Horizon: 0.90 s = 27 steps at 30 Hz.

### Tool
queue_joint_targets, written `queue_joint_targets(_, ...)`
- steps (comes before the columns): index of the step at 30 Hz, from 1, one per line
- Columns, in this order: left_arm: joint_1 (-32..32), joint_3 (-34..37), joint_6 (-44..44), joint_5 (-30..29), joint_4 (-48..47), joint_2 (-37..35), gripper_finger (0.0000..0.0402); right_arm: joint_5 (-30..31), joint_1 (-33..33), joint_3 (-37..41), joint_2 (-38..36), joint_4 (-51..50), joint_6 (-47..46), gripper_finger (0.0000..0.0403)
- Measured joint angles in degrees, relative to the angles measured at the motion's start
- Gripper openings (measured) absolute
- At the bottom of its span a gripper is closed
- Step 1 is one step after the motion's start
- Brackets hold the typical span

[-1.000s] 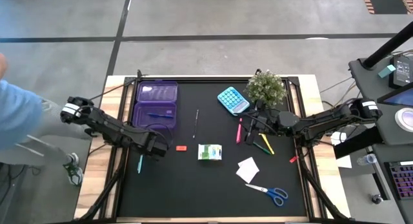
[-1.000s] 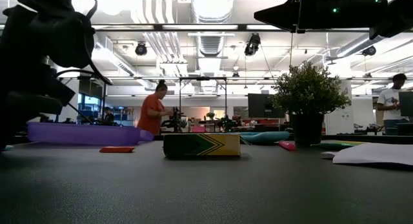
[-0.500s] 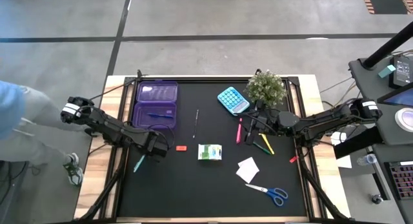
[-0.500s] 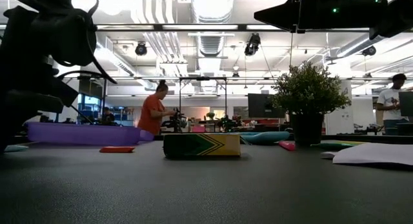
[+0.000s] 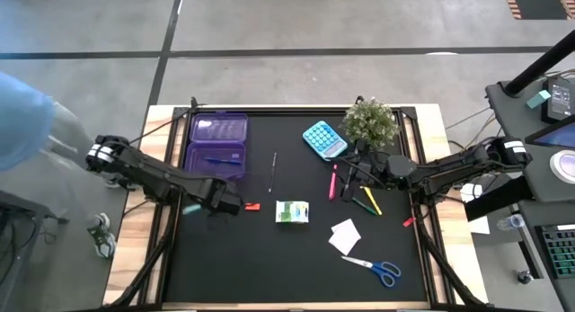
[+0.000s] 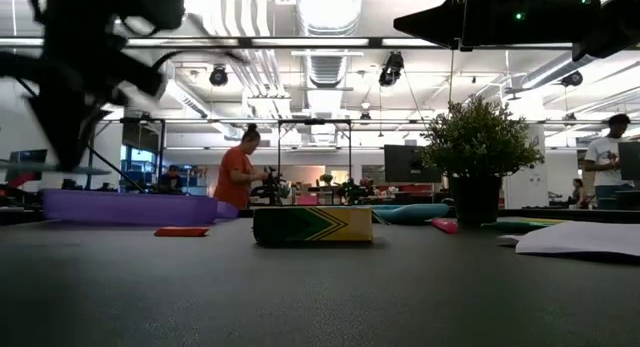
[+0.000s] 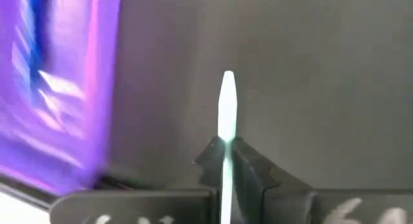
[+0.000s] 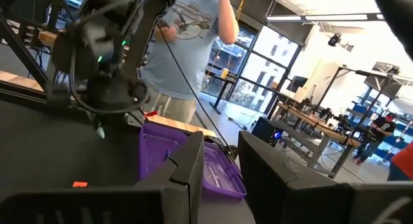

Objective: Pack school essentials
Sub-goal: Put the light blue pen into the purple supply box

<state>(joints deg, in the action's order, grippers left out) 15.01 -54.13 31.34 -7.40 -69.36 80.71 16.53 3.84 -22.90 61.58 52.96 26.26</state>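
My left gripper [image 7: 227, 146] is shut on a thin teal pen [image 7: 227, 98], above the mat's near left [image 5: 194, 207], beside the open purple case [image 5: 216, 146]. A blue pen lies in the case. On the mat lie a black pen [image 5: 273, 171], a red eraser [image 5: 252, 206], a green-white pack [image 5: 292, 211], a pale paper square [image 5: 345, 236] and blue-handled scissors [image 5: 375, 268]. My right gripper [image 8: 222, 179] hangs open at the right [image 5: 349, 175], by the pink pen [image 5: 333, 180], with nothing between its fingers. My left gripper pinches the teal pen between its two fingertips, at a point back from the pen's pale end [image 7: 227, 130]. That end sticks out past the fingers. The pen is lifted off the mat, and its other end is hidden by the gripper.
A potted plant [image 5: 370, 123] and a teal calculator [image 5: 323, 138] stand at the far right. Green and yellow pens [image 5: 367, 201] lie near my right gripper. A person in blue [image 5: 27, 123] stands off the table's left edge.
My left gripper has shut on the teal pen, which lay on the mat near the left edge, and has risen with it. The pen has come off the mat. The person at the left has moved.
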Motion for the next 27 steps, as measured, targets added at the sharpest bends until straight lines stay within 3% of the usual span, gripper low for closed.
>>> queue_joint_targets(3, -2.19, -3.74, -17.30, -6.19, -0.35, -0.03, 0.0002, -0.02, 0.00, 0.00, 0.00, 0.05, 0.00, 0.0086)
queue_joint_targets(6, -6.74, -5.06, -27.27, -14.44, -0.64, -0.02, 0.0002, -0.01, 0.00, 0.00, 0.00, 0.06, -0.04, 0.0086)
queue_joint_targets(8, -10.52, -5.07, -31.98, -16.75, -0.33, -0.02, 0.0001, -0.02, 0.00, 0.00, 0.00, 0.06, -0.04, 0.0086)
queue_joint_targets(19, -29.64, 0.45, -52.27, -16.59, 15.38, -0.04, 0.0000, 0.00, 0.00, 0.00, 0.00, 0.06, -0.06, 0.0086)
queue_joint_targets(27, -35.34, 3.67, -57.08, -14.47, 20.77, -0.04, 0.0001, 0.00, 0.00, -0.02, 0.00, 0.06, -0.06, 0.0086)
